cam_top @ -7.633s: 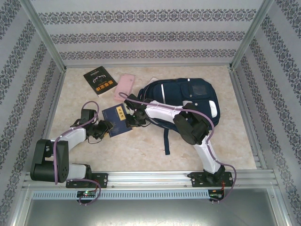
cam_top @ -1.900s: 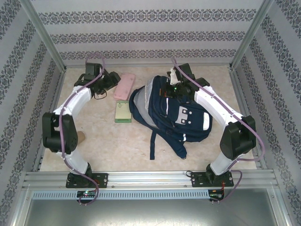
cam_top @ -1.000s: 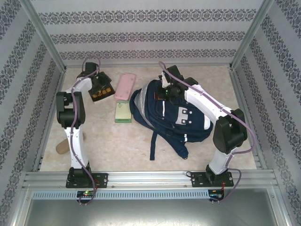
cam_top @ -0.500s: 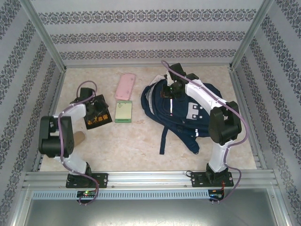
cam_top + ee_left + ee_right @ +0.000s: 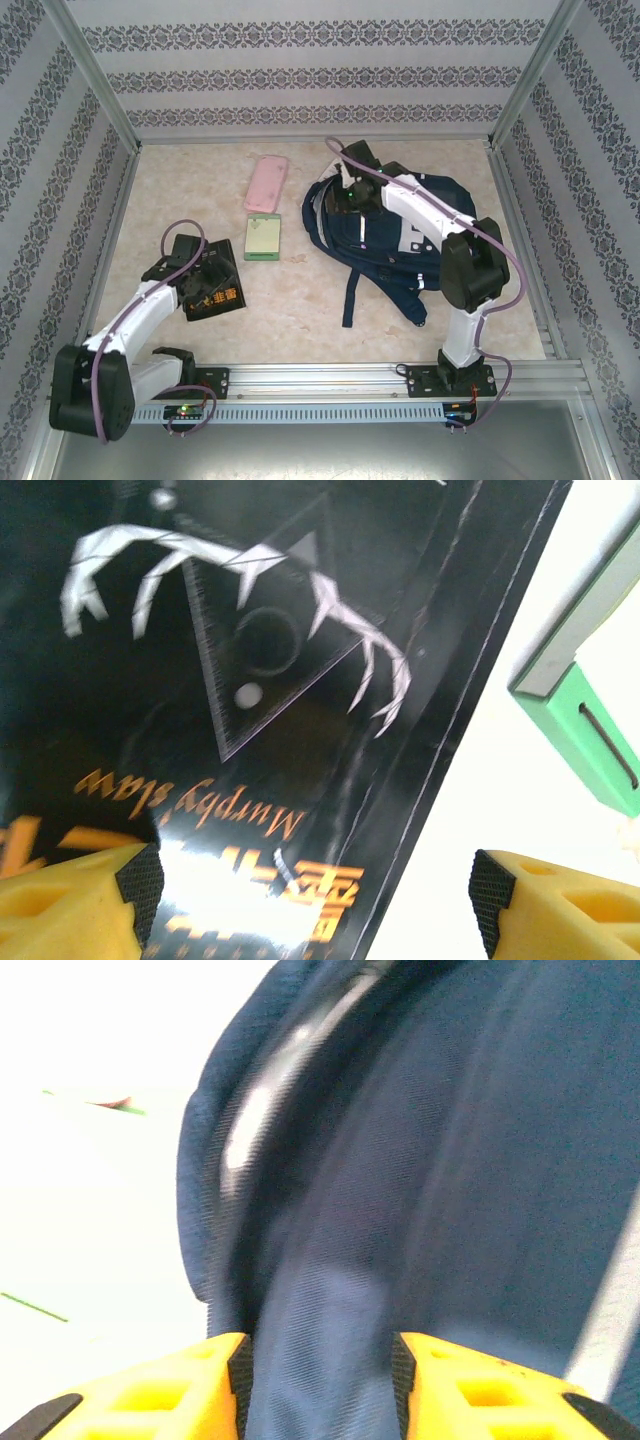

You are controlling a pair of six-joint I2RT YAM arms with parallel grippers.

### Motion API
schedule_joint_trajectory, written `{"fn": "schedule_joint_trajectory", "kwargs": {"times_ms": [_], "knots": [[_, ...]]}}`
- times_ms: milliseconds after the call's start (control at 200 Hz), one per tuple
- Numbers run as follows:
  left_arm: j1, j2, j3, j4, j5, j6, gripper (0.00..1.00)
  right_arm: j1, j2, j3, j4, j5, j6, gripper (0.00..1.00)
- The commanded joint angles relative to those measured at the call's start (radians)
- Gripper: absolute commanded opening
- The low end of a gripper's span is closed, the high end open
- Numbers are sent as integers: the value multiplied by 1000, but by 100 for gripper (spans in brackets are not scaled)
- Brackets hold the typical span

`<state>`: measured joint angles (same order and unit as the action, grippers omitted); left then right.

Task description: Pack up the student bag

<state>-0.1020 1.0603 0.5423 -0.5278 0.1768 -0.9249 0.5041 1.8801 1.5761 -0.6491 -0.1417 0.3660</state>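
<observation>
The student bag [image 5: 375,255] is being seen flat on the right half of the counter [image 5: 300,310], with a navy strap trailing toward the near edge. The right fingers [image 5: 480,1390] are being held at the bag's far left rim, and a fold of navy fabric is being shown between them in the right wrist view. The picture is blurred there, so it cannot be told whether the fold is being pinched or only stood around.

On the left side, the left fingers [image 5: 60,910] are being held wide apart, low over a black book [image 5: 218,298] that is being carried by the counter. One finger is being seen above the book's cover, the other past its edge, above bare counter; nothing is being gripped by them. A flat green box [image 5: 262,238] is being seen just beyond the book, between it and the bag. A pink case [image 5: 266,183] is being seen farther back, its near end touching the box.
</observation>
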Motion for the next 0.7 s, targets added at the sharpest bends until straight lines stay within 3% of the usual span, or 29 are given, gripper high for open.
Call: {"fn": "schedule_joint_trajectory", "kwargs": {"times_ms": [0, 185, 300, 490, 620, 694], "knots": [[22, -37, 62, -164, -55, 15, 83, 76, -51, -6, 50, 40, 37, 46], [99, 7, 126, -181, -90, 88, 83, 193, -2, 18, 93, 14, 100, 47], [176, 46, 124, -176, -109, 118, 83, 240, 58, 19, 160, -77, 194, 47], [304, 123, 85, -83, -73, 157, 83, 305, 151, -16, 344, -184, 345, 45], [339, 180, 52, -34, -44, 149, 82, 342, 236, 25, 391, -227, 403, 44], [341, 209, 33, -1, -9, 139, 77, 363, 286, 66, 392, -239, 412, 43]]}}
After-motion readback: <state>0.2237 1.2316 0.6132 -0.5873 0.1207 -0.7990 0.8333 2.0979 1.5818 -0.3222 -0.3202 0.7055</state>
